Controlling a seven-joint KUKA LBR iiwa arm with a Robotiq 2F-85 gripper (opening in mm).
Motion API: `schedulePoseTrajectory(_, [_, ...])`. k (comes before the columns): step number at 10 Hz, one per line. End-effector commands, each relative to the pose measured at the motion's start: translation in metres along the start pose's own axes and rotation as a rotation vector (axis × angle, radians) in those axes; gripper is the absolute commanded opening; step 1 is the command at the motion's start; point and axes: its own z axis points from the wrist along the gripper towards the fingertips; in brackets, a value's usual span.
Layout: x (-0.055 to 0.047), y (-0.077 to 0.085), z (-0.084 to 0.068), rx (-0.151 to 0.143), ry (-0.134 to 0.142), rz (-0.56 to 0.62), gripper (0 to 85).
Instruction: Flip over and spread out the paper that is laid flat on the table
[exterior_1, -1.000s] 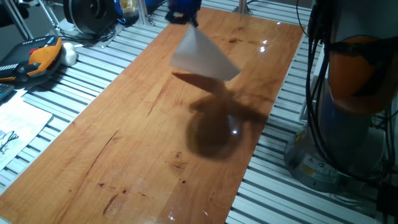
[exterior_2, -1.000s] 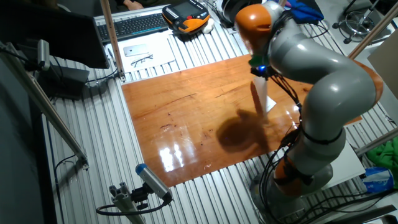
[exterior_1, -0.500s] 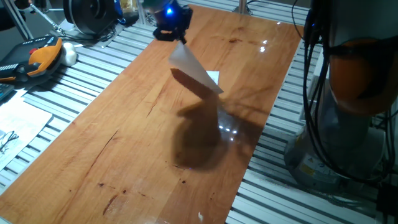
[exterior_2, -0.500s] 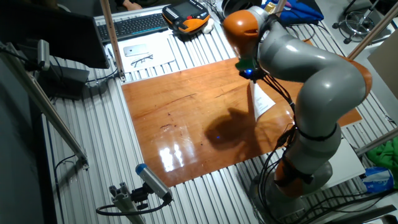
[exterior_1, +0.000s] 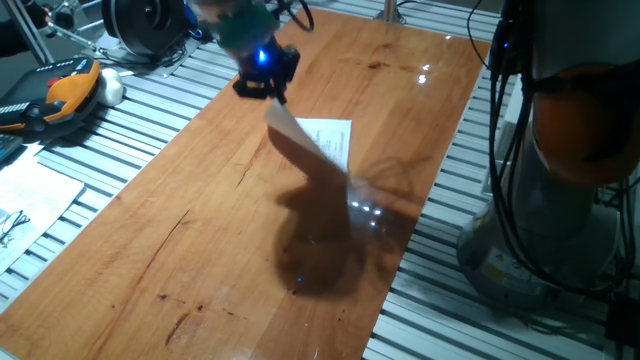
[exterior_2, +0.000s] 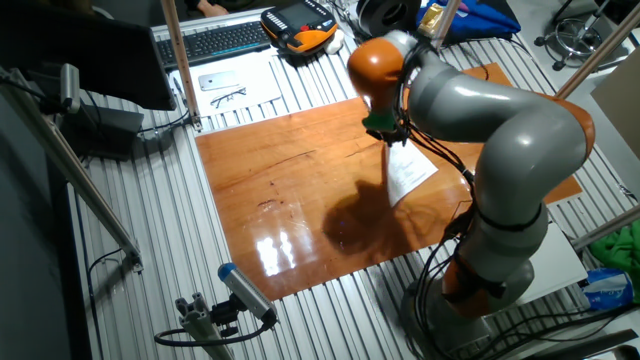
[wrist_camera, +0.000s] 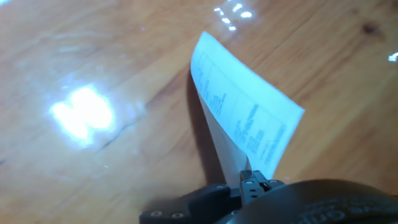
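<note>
The paper (exterior_1: 318, 145) is a white sheet hanging from my gripper (exterior_1: 268, 92), which is shut on its upper edge. Its lower end rests on the glossy reddish-brown table (exterior_1: 200, 220). The other fixed view has the paper (exterior_2: 408, 170) draped down below the gripper (exterior_2: 385, 135), with printed text facing up. In the hand view the paper (wrist_camera: 245, 121) stretches away from my fingers (wrist_camera: 252, 182), rows of small print visible, and its far corner touches the table (wrist_camera: 93, 93).
Grey slatted metal (exterior_1: 110, 130) surrounds the table. An orange and black device (exterior_1: 60, 95) and a printed sheet with spectacles (exterior_1: 25, 205) lie at the left. The arm's base and cables (exterior_1: 545, 150) stand at the right. A keyboard (exterior_2: 215, 40) lies at the back.
My gripper has moved left across the table, dragging the paper's top edge with it. The sheet has come down from hanging in the air to partly lying on the table, print side up.
</note>
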Motion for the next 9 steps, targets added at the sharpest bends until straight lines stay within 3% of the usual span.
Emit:
schedulePoseTrajectory(1, [0.001,0.001,0.004,-0.006,0.003,0.002,0.0])
schedulePoseTrajectory(5, [0.012,0.002,0.007,-0.026,0.009,0.039,0.0])
schedulePoseTrajectory(6, [0.012,0.003,0.009,-0.037,0.023,0.040,0.0])
schedulePoseTrajectory(9, [0.010,0.003,0.012,-0.043,0.019,0.027,0.0])
